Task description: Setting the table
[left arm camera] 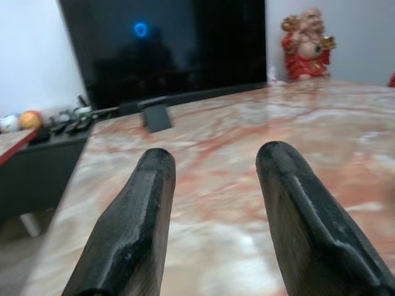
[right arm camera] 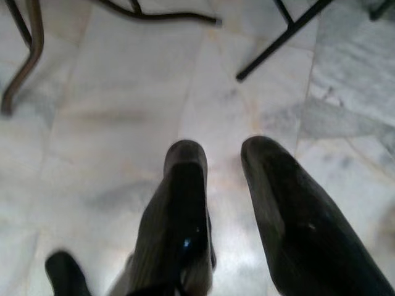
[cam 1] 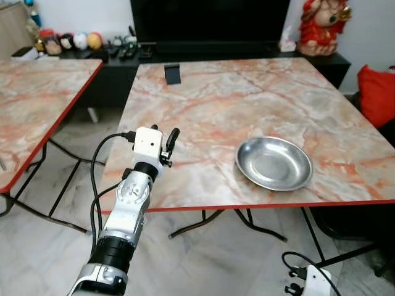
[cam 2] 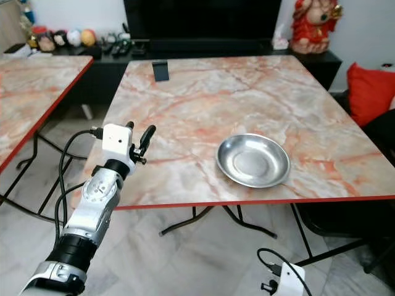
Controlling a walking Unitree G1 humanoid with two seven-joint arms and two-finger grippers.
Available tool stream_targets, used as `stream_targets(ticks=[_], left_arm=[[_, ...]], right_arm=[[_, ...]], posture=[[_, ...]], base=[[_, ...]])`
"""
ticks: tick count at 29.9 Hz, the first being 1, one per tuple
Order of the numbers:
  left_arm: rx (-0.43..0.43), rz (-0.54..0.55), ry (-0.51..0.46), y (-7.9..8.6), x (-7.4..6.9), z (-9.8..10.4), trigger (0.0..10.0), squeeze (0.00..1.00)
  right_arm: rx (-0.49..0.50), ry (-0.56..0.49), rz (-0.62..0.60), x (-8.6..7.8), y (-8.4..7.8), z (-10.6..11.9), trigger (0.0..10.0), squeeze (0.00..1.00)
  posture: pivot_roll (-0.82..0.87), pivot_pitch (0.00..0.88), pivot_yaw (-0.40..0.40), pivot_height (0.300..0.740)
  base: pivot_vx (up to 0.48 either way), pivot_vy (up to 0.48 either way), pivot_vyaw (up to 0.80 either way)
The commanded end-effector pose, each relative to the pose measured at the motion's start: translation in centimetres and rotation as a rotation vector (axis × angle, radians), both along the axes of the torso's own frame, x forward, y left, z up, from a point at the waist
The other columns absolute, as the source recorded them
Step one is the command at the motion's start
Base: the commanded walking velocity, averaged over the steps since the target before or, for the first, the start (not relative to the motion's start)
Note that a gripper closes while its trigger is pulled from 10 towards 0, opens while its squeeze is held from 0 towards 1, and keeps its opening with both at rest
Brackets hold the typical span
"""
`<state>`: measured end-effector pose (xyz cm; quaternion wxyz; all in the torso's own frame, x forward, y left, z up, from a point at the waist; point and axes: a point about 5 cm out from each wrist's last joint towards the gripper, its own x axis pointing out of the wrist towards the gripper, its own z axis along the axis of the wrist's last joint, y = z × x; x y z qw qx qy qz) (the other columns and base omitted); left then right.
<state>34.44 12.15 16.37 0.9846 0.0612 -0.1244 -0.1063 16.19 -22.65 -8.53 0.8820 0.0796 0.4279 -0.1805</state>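
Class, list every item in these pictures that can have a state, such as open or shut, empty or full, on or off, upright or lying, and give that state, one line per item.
Steel plate: empty, lying flat near the table's front edge.
Left gripper: open, empty, raised over the table's near left corner.
Right gripper: open, empty, hanging low over the floor.
Television: screen dark.
Red figurine: upright.
Small black stand: upright at the table's far side.
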Motion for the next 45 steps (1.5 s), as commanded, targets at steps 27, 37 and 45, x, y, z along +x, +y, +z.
stream_targets(ticks=[27,37,45], left_arm=[[-0.004,0.019,-0.017,0.30,-0.34,0.47,10.0,0.00],[-0.002,0.023,-0.020,0.48,-0.43,0.54,10.0,0.00],[0.000,0.031,-0.020,0.68,-0.43,0.53,10.0,0.00]], right_arm=[[0.017,-0.003,-0.002,0.26,0.33,0.01,10.0,0.00],[0.019,0.001,0.004,0.05,0.29,-0.06,10.0,0.00],[0.018,0.002,0.011,0.17,0.22,-0.01,10.0,0.00]], posture=[[0.02,0.000,-0.023,0.740],[0.03,0.000,-0.025,0.740],[0.03,0.000,-0.036,0.740]], base=[[0.000,0.405,0.00],[0.000,0.414,0.00],[0.000,0.414,0.00]])
